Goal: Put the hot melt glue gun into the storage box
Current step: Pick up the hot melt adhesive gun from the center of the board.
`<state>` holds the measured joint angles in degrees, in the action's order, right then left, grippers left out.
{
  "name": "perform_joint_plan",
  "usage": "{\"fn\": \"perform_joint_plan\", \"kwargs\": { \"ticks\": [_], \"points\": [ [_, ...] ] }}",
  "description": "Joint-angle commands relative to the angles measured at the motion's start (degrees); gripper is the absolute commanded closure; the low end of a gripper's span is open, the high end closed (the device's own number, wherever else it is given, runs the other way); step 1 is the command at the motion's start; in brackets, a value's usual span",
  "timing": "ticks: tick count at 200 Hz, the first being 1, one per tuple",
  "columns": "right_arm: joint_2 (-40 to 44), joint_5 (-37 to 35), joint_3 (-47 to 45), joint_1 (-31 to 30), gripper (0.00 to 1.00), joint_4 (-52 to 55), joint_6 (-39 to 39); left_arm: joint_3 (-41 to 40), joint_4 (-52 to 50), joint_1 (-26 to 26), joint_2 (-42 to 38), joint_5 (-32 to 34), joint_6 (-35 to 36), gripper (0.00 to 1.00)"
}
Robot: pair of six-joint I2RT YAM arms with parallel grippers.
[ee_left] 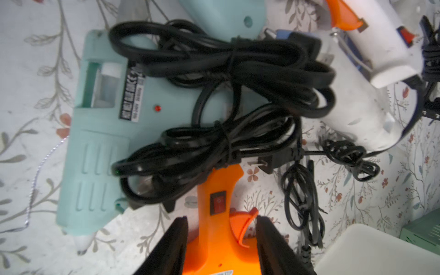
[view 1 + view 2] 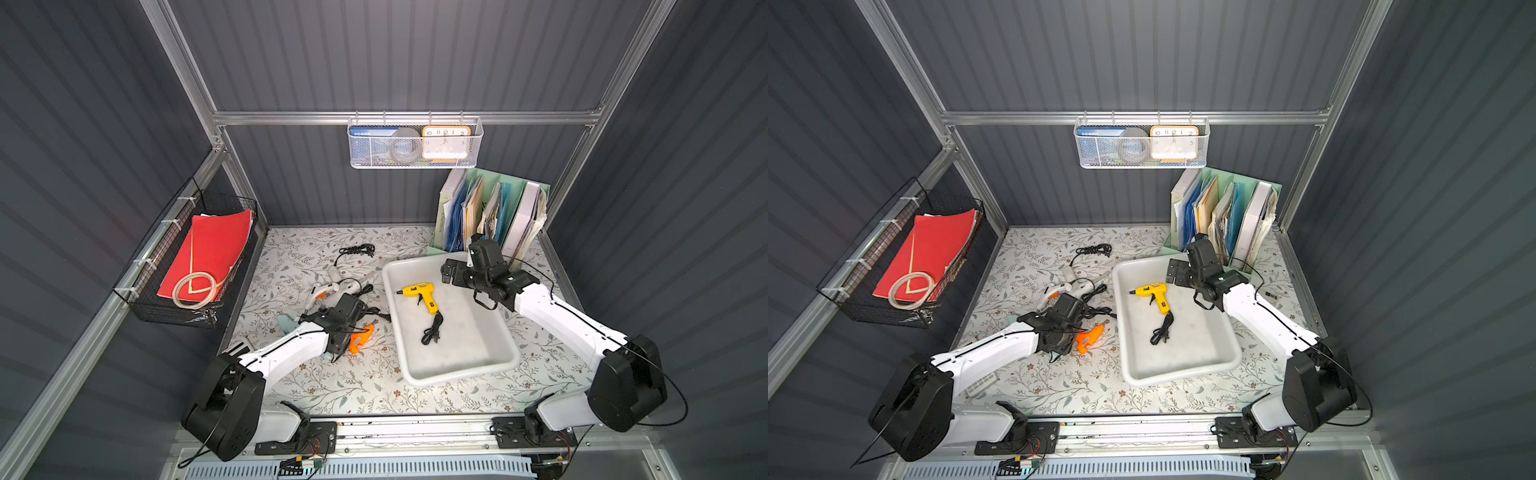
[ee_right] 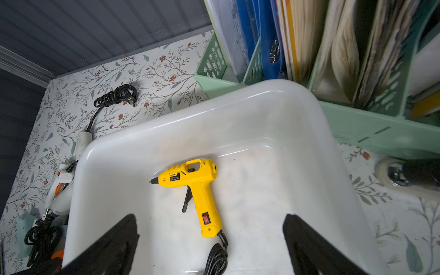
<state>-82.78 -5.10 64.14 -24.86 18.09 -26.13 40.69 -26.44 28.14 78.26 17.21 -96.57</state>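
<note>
The orange gun [image 2: 360, 337] lies on the worktop [image 2: 332, 386] by the box [image 2: 395, 324] with the left gripper [image 1: 221, 221] around it (not yet squeezing), the right gripper [image 3: 211, 218] hangs open, and the tangled cord [image 1: 190, 142] might tug at it.

The left gripper [image 1: 221, 220] has its black fingers [image 1: 171, 247] part open on either side of the orange plastic hot melt glue gun [image 1: 217, 181]; beside it a pale-teal plastic glue gun [image 1: 102, 133] lies under bundled black power cords [image 1: 238, 71] on the floral-patterned tabletop [image 1: 35, 71]
</note>
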Motion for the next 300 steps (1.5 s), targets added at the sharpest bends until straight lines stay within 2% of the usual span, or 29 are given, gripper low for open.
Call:
{"fn": "perform_joint_plan", "kwargs": {
  "ticks": [1, 33, 64, 136, 166, 187, 235, 300],
  "points": [
    [-0.4, 0.0, -0.5, -0.3, 0.01, 0.3, -0.8, -1.1, 0.8, -0.3, 1.1, -0.5, -0.5, 0.46],
    [-0.4, -0.3, -0.7, -0.3, 0.01, 0.4, -1.0, -1.1, 2.4, -2.3, 2.7, -1.2, 1.8, 0.49],
    [-0.3, -0.8, -0.9, -0.3, 0.01, 0.8, -1.2, -0.3, 2.6, -3.8, 3.8, -1.0, 4.0, 0.57],
    [0.3, -2.2, -1.4, -0.3, 0.01, 1.0, -1.5, -0.2, 5.0, -4.0, 8.6, -3.0, 4.4, 0.58],
    [0.9, -2.6, -1.6, -0.4, 0.01, 1.2, -1.3, 0.7, 4.8, -4.0, 9.1, -2.9, 5.1, 0.85],
    [1.5, -2.4, -1.7, -0.3, 0.01, 1.2, -1.1, 2.1, 3.6, -4.0, 8.3, -1.9, 5.9, 1.00],
    [4.0, 2.3, -3.4, -0.5, 0.01, -1.3, 0.5, 7.0, -0.7, -3.9, 2.3, -0.8, 7.9, 1.00],
    [7.6, 16.7, -8.0, -2.2, 0.01, -15.1, 1.2, 13.7, -2.3, -4.0, -4.3, 0.6, 11.5, 1.00]
  ]
}}
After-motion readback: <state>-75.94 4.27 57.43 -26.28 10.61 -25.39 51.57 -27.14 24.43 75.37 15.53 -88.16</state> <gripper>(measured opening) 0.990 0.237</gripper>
